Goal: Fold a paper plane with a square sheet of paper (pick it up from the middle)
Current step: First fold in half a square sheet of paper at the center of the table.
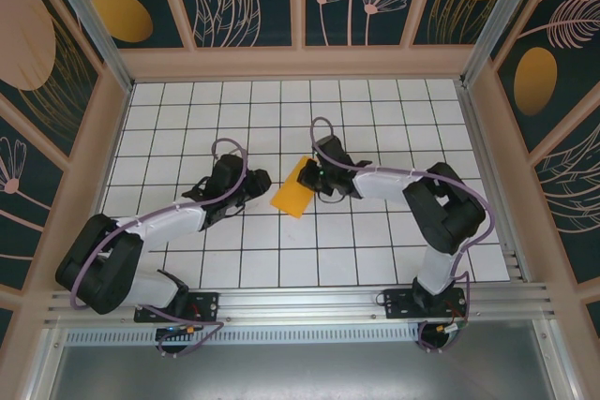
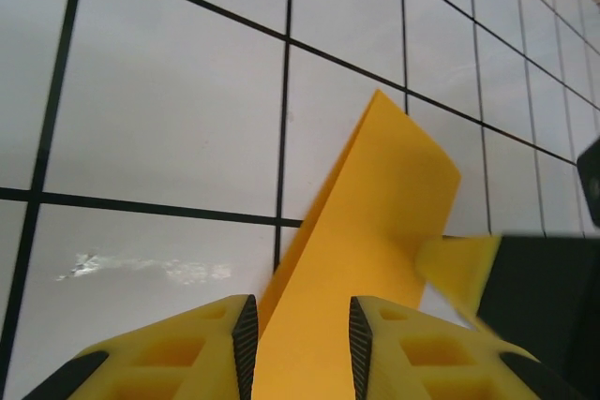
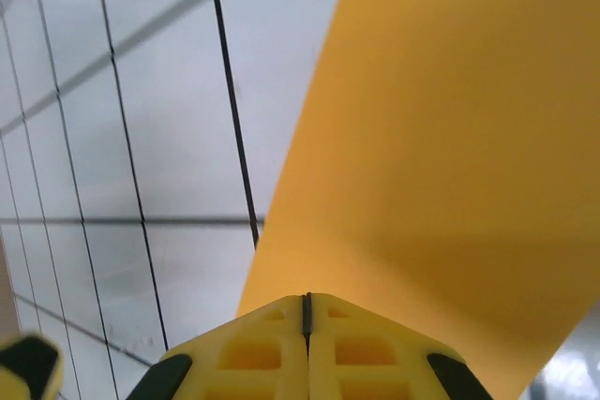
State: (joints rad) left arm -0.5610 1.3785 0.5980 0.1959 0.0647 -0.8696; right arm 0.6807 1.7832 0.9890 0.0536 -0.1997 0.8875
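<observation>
**Square sheet of paper point(image 1: 292, 189) between two claws, mid-table**

It sits partly folded on the grid table point(image 1: 375, 119). At its 9 o'clock the left gripper point(image 1: 262, 181) has its fingers apart, with no paper in the gap. At 3 o'clock the right gripper point(image 1: 314, 178) is pinched on its edge.

Square sheet of paper point(image 1: 292, 189) noted at frame centre in top view: thin, orange-yellow, plain, no longer flat. In left wrist view, lower centre to right, the sheet point(image 2: 375, 222) is seen bent along a lengthwise crease, one panel raised. Exact fold cannot be determined.
</observation>
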